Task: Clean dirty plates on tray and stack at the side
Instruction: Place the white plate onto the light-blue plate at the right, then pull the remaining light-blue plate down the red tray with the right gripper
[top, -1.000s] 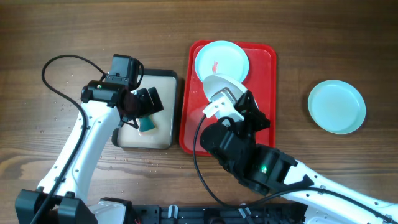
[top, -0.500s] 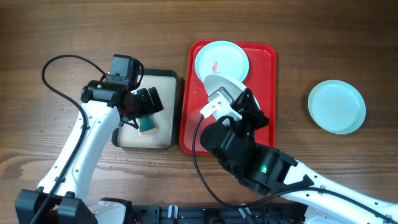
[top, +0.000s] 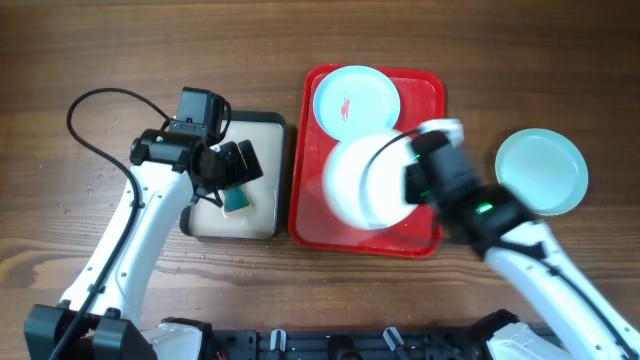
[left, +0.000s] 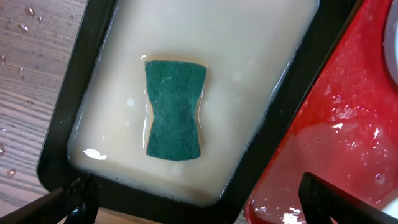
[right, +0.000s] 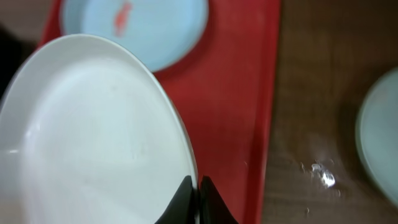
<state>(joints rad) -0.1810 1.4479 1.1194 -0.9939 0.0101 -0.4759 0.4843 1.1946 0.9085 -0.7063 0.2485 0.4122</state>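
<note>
While the right gripper (right: 194, 186) pinches the white plate (right: 93, 124) by its rim above the red tray (right: 249, 93), apparently bound for 1 blue plate (top: 541, 171) alongside, the left gripper (top: 232, 170) hangs wide over the sponge (left: 174, 109).

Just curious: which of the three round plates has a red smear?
The light blue round plate lying on the red plastic tray. The white plate in the right gripper and the blue plate on the wooden table show none.
</note>
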